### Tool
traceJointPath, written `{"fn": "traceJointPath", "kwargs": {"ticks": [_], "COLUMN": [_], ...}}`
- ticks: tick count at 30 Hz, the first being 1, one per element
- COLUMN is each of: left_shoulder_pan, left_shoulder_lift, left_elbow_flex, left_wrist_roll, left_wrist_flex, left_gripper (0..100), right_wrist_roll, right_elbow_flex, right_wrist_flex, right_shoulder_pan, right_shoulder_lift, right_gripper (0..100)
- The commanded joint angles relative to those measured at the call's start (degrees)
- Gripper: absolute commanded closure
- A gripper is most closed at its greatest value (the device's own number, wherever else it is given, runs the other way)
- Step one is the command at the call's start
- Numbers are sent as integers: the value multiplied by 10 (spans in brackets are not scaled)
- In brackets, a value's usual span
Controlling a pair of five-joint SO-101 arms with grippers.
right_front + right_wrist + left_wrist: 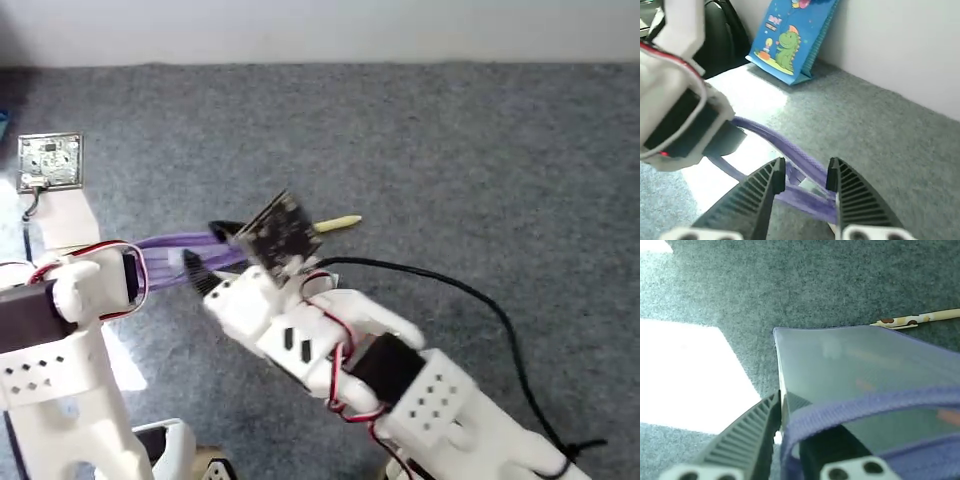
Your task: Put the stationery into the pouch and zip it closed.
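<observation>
Clamping one end of the pouch (865,375), the left pincer (790,427) is gripping the purple-trimmed edge between closed fingers, and the translucent body is hanging above the counter (450,150). Just past it, the right pincer (806,169) is hovering with its fingers spread over the purple rim, gripping nothing.

The risk, as I am judging it, is sitting here: the spread fingers may be closing on loose trim rather than the zip pull, and a tug from that side could be dragging the pouch out of the left grip. Beyond the far edge, the pen (920,318) is lying outside on the counter, so zipping now would be shutting it out.

Underneath, the counter is showing a grey, felt-like nap. Farther off, a dinosaur gift bag (790,45) is leaning against a pale wall (900,45).
</observation>
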Motion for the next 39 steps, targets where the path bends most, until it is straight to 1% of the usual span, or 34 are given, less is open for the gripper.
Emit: {"fn": "traceJointPath", "kwargs": {"ticks": [1,4,8,11,14,18,21,23,28,33,35,37,39], "left_shoulder_pan": [1,1,1,1,1,1,1,1,0,0,0,1,1], "left_shoulder_lift": [1,1,1,1,1,1,1,1,1,1,1,1,1], "left_elbow_flex": [-9,-9,-9,-9,-9,-9,-9,-9,-9,-9,-9,-9,-9], "left_wrist_roll": [10,10,10,10,10,10,10,10,10,10,10,10,10], "left_wrist_flex": [6,6,6,6,6,6,6,6,6,6,6,6,6], "left_gripper": [989,989,989,989,989,989,989,989,989,989,989,989,989], "right_wrist_roll": [-49,-68,-61,4,61,113,144,182,372,522,561,567,570], "right_elbow_flex": [-77,-113,-135,-136,-153,-230,-321,-392,-565,-729,-789,-841,-890], "right_wrist_flex": [109,184,261,290,305,337,379,422,488,542,566,592,618], "right_shoulder_pan": [77,153,240,281,304,319,320,320,319,315,306,300,288], "right_shoulder_lift": [-22,-15,17,79,166,299,400,468,642,777,822,864,902], "right_gripper": [864,865,866,866,866,864,864,862,862,857,816,750,716]}}
